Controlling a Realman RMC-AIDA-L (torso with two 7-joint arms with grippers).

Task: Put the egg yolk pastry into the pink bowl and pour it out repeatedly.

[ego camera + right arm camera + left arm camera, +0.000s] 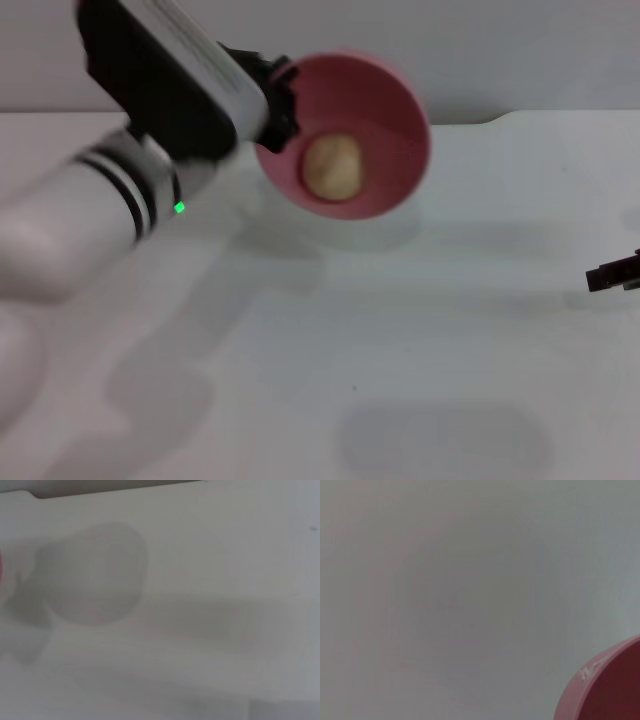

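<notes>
Pink bowl (385, 110) is up off the white table (420, 340), tipped w/ its opening facing the head cam, held at its left rim by the left gripper (278, 100), fingers clamped on that rim. Egg yolk pastry (332, 166) sits inside, resting against the lower inner wall. Bowl's shadow lies on the table just below it. Left wrist cam catches only a slice of the bowl's pink edge (615, 690) over bare table. Right gripper (612, 275) sits low at the far right edge, well apart from the bowl; can't tell its finger state.

Table (400, 380) open; pink bowl (390, 100) held aloft
</notes>
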